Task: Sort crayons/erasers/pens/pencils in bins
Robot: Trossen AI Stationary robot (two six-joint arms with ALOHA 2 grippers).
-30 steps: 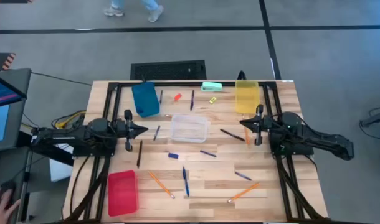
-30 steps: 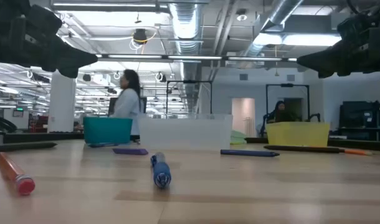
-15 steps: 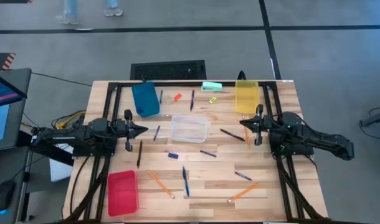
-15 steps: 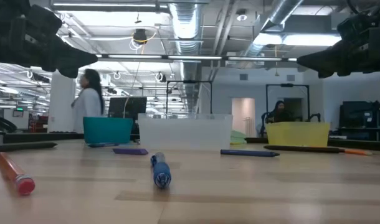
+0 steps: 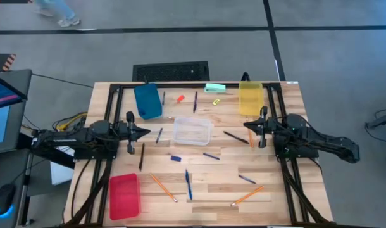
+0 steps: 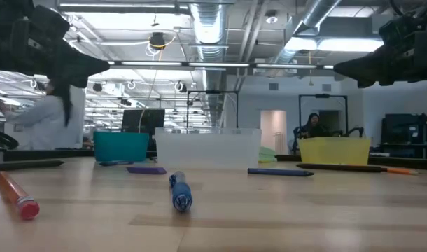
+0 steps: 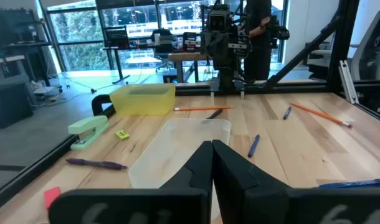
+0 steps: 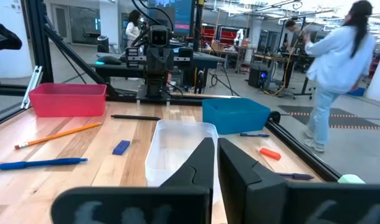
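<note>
Wooden planks make up the table [image 5: 205,180], framed by dark rails and set on a grey floor. Nearest, along the lower edge of the high view, the red bin [image 5: 124,196] sits at lower left, with two orange pencils [image 5: 162,187] [image 5: 247,196] and a blue pen [image 5: 188,185] scattered across the lower centre. Farther up, a small blue eraser [image 5: 175,158] and another pen [image 5: 211,156] lie just below the clear bin [image 5: 193,131], which rests at the middle of the frame. Both arms stretch level above the boards from opposite sides, pointing toward each other across that clear bin. The left gripper [image 5: 147,132] hovers at centre left with its fingers pressed together and nothing between them; its wrist view shows the two dark fingers [image 7: 199,167] meeting in front of the clear tub. The right gripper [image 5: 246,125] hovers at centre right beside a dark pen [image 5: 235,137], its fingers [image 8: 202,163] nearly together with only a thin slit showing and nothing clasped. Beyond, in the upper part of the frame, stand the blue bin [image 5: 147,101] at left and the yellow bin [image 5: 250,97] at right, with an orange-red eraser [image 5: 180,99], a yellow eraser [image 5: 216,101] and a mint-green stapler [image 5: 215,88] between them. At the far upper left a person [image 5: 52,11] walks over the floor.
</note>
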